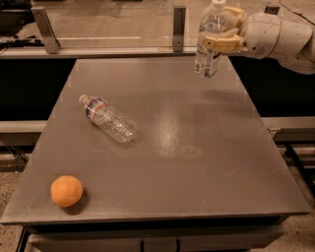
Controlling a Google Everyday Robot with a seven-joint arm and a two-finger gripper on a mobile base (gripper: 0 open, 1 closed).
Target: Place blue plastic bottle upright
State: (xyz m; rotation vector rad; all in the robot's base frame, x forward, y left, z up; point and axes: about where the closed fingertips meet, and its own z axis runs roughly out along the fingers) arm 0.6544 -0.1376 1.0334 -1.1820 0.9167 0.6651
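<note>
Near the table's far right edge, the gripper clasps the blue plastic bottle upright, its base well above the surface. A clear bottle lies sideways; an orange sits front-left.

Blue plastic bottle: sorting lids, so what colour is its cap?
White cap, camera view; gripper holds the bottle at table's far right.

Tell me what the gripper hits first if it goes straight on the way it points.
The gripper, above the table's far right corner, holds the blue plastic bottle and points toward the picture's left. Beyond the bottle, probably the metal post on the back rail, though depth is unclear.
</note>
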